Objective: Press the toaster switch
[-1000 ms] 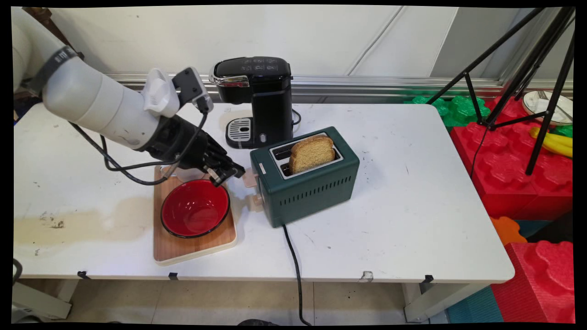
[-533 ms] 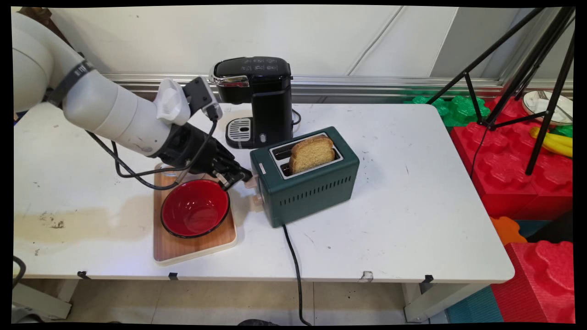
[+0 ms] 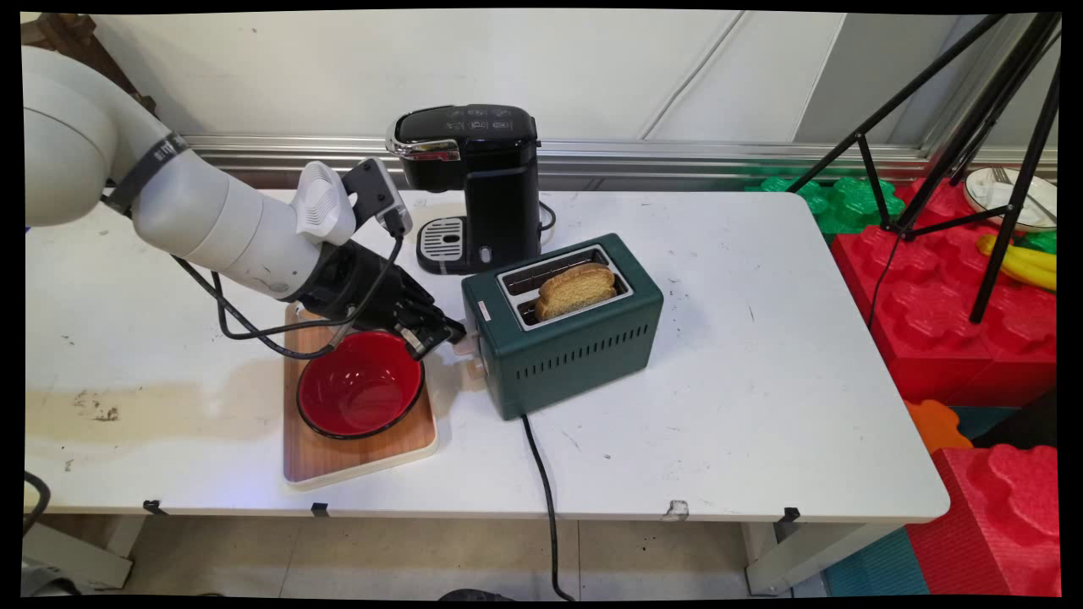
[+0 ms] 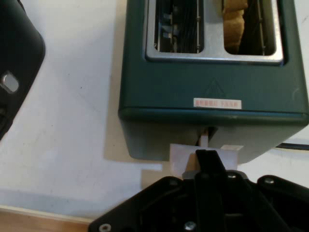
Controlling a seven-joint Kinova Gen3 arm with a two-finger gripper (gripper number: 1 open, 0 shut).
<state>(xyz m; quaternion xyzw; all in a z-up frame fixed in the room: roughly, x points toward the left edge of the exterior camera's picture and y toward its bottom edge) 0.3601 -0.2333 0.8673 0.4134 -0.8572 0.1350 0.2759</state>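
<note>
The white arm (image 3: 228,233) reached in from the left, sloping down and to the right across the worktop (image 3: 761,381), with black cables (image 3: 254,326) looping beneath its wrist. Its gripper (image 3: 446,328) sat low at the near end of the green toaster (image 3: 575,355), its jaws pressed together with their tip resting on the pale lever (image 4: 205,154) that juts from the toaster's end wall. The lever stood about halfway down that wall. A slice of toast (image 3: 577,289) sat sunk in the toaster's right-hand slot, its upper part showing above the rim; the other slot was bare. Just below the gripper a red bowl (image 3: 360,385) stood on a wooden board (image 3: 355,457). A black coffee machine (image 3: 474,182) stood behind the toaster, near the wall.
</note>
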